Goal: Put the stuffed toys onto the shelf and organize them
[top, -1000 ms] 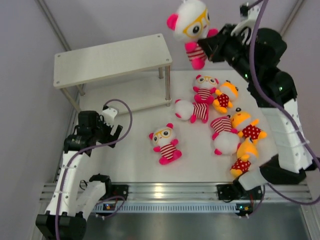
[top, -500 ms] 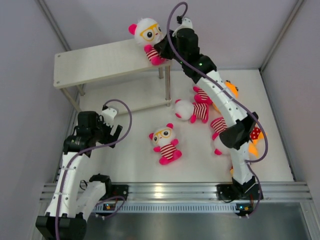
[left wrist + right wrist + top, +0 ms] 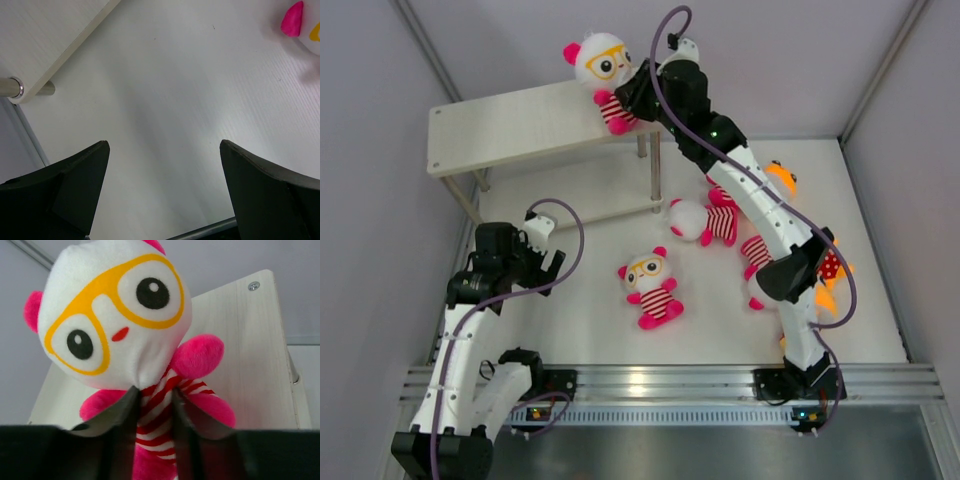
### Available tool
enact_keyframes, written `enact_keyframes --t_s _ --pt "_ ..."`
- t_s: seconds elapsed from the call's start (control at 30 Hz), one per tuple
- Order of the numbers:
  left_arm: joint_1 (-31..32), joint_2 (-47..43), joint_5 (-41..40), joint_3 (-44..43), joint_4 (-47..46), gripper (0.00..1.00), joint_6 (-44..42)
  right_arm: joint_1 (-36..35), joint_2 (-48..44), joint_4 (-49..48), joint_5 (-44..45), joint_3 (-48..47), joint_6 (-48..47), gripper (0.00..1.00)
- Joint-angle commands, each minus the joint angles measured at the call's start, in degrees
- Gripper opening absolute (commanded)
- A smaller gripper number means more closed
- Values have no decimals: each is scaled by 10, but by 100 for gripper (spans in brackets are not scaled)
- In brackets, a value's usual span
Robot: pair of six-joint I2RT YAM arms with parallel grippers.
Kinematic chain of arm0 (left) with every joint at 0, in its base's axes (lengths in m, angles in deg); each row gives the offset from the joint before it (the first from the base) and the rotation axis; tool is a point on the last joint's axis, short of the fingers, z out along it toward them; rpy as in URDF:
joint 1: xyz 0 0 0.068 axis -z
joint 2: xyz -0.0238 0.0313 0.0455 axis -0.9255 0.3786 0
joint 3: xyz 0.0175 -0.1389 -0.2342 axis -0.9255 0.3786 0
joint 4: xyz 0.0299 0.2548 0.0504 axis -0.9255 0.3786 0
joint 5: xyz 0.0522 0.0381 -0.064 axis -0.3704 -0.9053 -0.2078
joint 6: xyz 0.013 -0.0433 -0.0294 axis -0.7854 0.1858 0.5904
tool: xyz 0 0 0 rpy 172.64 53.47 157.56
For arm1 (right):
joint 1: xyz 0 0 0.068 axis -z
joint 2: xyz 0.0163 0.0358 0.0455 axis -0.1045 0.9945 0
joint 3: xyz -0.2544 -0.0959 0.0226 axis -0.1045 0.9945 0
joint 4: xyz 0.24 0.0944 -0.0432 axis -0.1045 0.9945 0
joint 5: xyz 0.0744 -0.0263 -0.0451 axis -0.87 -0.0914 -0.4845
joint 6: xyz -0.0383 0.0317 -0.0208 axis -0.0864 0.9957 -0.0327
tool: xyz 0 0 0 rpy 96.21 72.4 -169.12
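Barely begun, I judge. The right gripper [image 3: 152, 395] pinches one plush [image 3: 115, 320] by its striped body over the right end of the shelf [image 3: 520, 125], not yet released. The left gripper [image 3: 164, 146] hangs open near the shelf's front leg. The other toys [image 3: 650, 285] lie on the table [image 3: 590, 330], right of the shelf.

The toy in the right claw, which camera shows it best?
The right wrist view: the toy fills it, striped body pinched in the right claw. The top view shows it small over the shelf end. The left wrist view misses it.
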Motion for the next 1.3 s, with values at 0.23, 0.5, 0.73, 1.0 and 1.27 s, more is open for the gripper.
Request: enact_keyframes --t_s 0.23,0.5,0.73,1.0,1.27 --pt "0 -9 12 0 -1 98 -7 -13 -39 -25 23 15 -14 57" --pt "0 -7 16 -6 -1 98 -8 -28 -83 -49 37 14 -47 73" --pt "0 -3 19 -9 -1 98 -6 -35 -105 -84 38 17 -95 78" --pt "0 -2 41 -51 3 97 -3 -1 -146 -54 14 82 -116 68" --pt "-1 20 130 -119 18 96 10 93 -126 -70 -208 147 -86 80"
